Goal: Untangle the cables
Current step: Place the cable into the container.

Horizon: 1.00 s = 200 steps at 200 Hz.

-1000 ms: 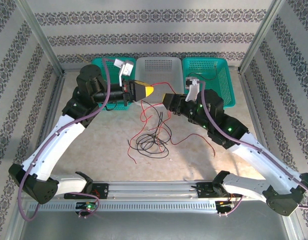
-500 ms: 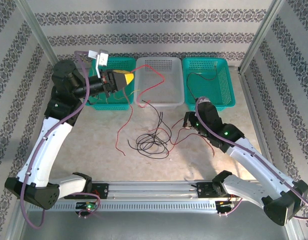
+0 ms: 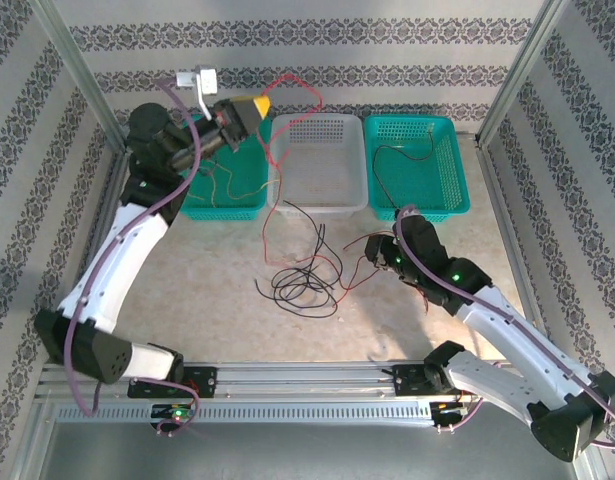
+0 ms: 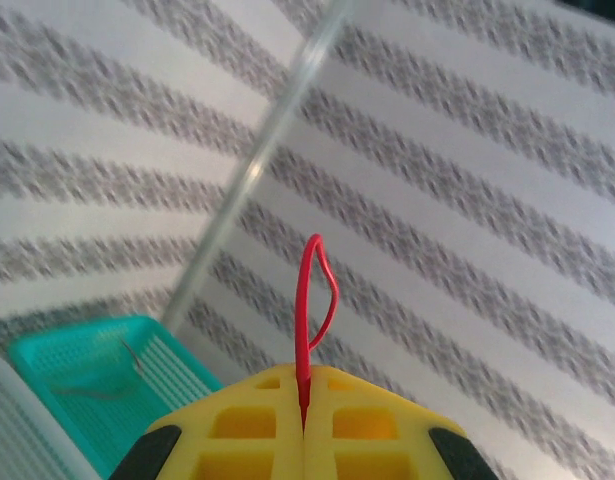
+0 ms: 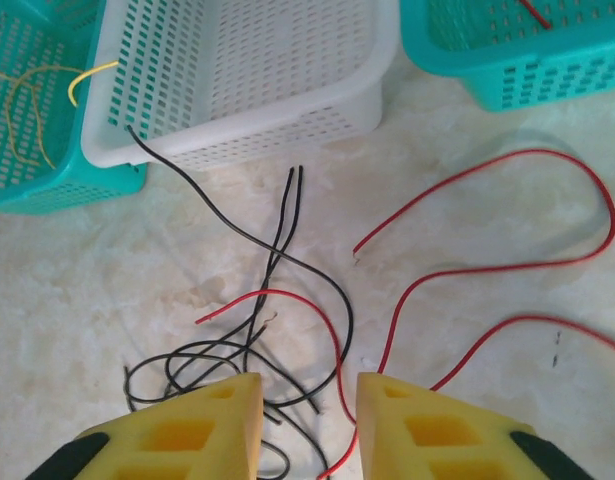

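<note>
- striped wallpaper closes in the back and sides of a pale marbled table (image 3: 187,300), with three baskets in a row along its far edge.
- the left teal basket (image 3: 202,205) holds thin yellow cables (image 3: 232,185).
- the left gripper (image 3: 255,106) is raised high above that basket, close to the back wall. its yellow fingers (image 4: 237,425) are pressed together on a red cable (image 4: 309,300), which stands up from them in a small loop.
- seen from above, that cable arcs over the far left corner of the white basket (image 3: 322,200) and hangs down to the table.
- black cables (image 3: 302,285) lie in a loose tangle on the table in front of the white basket, with red strands crossing them. one black end reaches the basket's front wall.
- the right gripper (image 3: 372,248) sits low over the table just right of the tangle. its fingers (image 5: 187,430) stand apart and grip nothing, and a red strand lies on the table under the gap.
- the right teal basket (image 3: 457,170) holds a thin red cable (image 3: 397,150).
</note>
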### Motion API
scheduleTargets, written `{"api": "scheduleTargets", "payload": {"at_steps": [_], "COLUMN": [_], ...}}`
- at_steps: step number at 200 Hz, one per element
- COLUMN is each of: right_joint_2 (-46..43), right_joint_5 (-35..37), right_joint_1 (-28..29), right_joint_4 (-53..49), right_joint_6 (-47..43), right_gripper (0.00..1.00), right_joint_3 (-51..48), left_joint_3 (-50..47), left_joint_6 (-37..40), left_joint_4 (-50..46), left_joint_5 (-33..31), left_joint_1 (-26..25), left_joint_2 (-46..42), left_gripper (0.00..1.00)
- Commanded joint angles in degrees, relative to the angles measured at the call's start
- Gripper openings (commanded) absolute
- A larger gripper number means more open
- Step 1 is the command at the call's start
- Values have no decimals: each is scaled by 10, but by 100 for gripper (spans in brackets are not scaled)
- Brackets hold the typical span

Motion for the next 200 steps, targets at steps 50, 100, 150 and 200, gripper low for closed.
{"api": "scheduleTargets", "payload": {"at_steps": [50,100,150,200], "right_joint_2": [-61,-70,-31,13], "right_joint_5": [-2,5,-8,-12], "right_joint_1": [6,6,3,-13], "right_joint_4": [-46,-60,-72,-102], "right_joint_6": [36,28,0,-24], "right_gripper": [36,38,38,50], "right_joint_3": [-10,15,62,86], "left_joint_3": [198,258,244,171], "left_joint_6": [-86,-84,-94,-28], "left_joint_4": [173,128,59,-8], "left_joint_5": [-239,-306,-300,-331], "left_joint_1": [3,-9,-31,-53], "left_joint_2": [268,404,473,394], "left_gripper": [0,0,57,100]}}
